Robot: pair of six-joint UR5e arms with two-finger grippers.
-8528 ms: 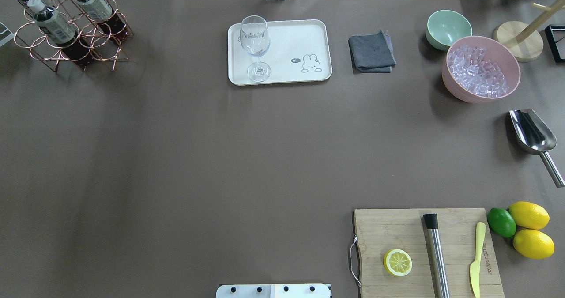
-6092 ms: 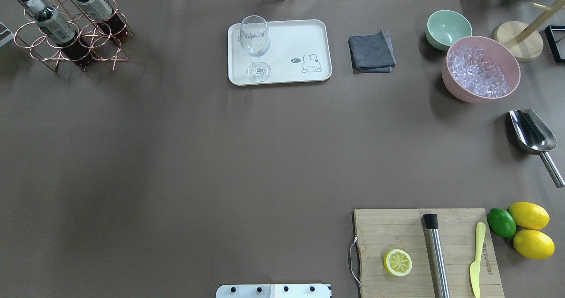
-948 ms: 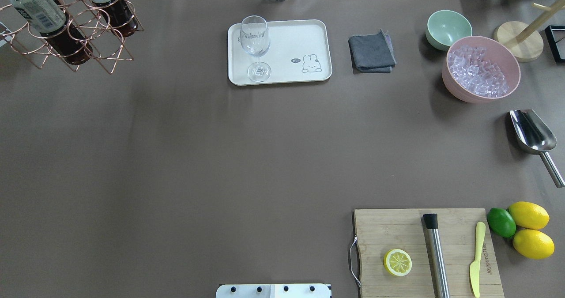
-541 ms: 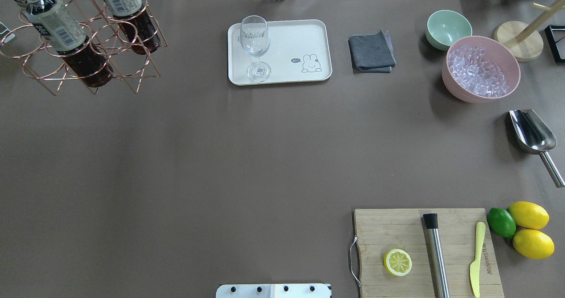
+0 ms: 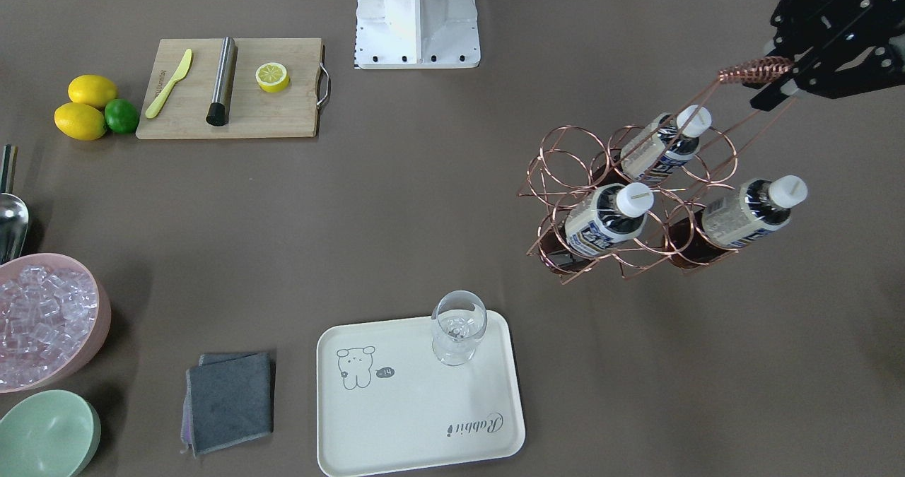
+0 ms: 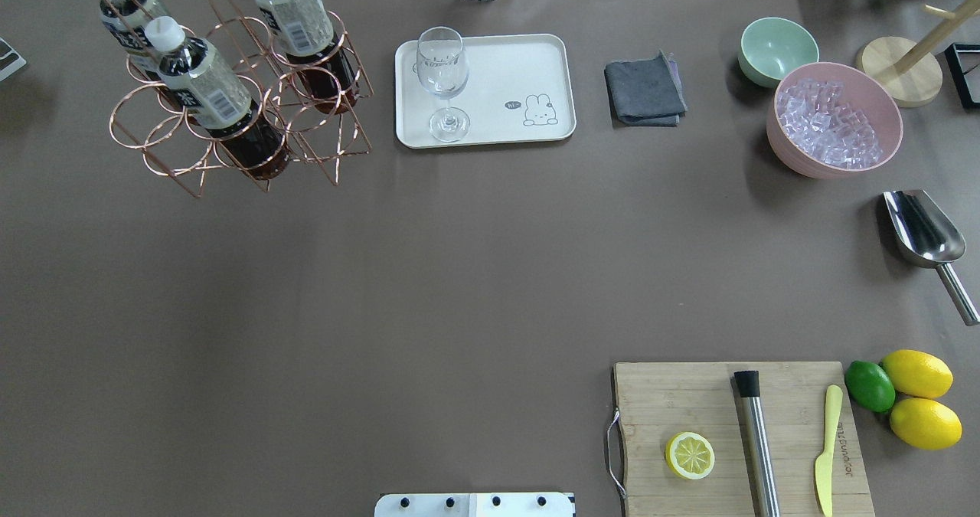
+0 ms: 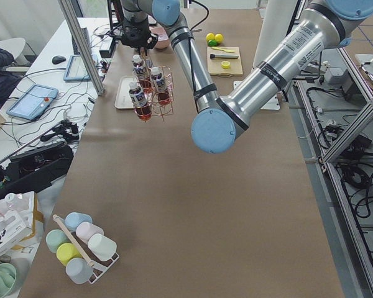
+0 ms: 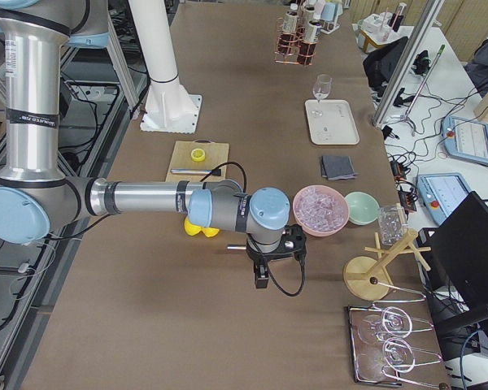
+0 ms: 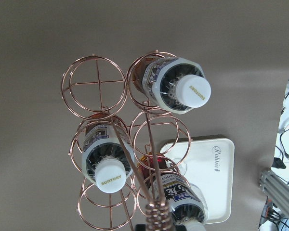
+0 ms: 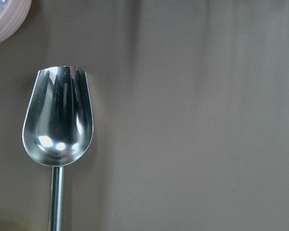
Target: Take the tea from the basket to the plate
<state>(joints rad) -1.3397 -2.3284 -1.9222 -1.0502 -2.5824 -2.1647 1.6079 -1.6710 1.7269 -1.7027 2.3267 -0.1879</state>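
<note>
The left gripper (image 5: 781, 85) is clamped shut on the coil (image 5: 754, 72) at the top of the basket (image 5: 664, 201) handle. The basket hangs from it in the air above the brown table (image 5: 396, 215), tipped at a slant. Three tea bottles (image 5: 608, 222) sit in its ring cells, white caps up and leaning with the basket, and the other three cells are empty. The basket hangs near the plate (image 5: 424, 420), off the plate's end on the robot's left; in the left wrist view part of the plate shows beneath the rings. A stemmed glass (image 5: 458, 336) stands upright on the plate at the corner nearest the basket, and the rabbit drawing is at the other end. The right gripper (image 8: 260, 276) shows only in the side view, pointing down at the far end of the table beside a pink bowl of ice (image 5: 42, 321); its fingers are wide open. Its wrist camera looks straight down on a metal scoop (image 10: 58, 120) lying on the table.
</note>
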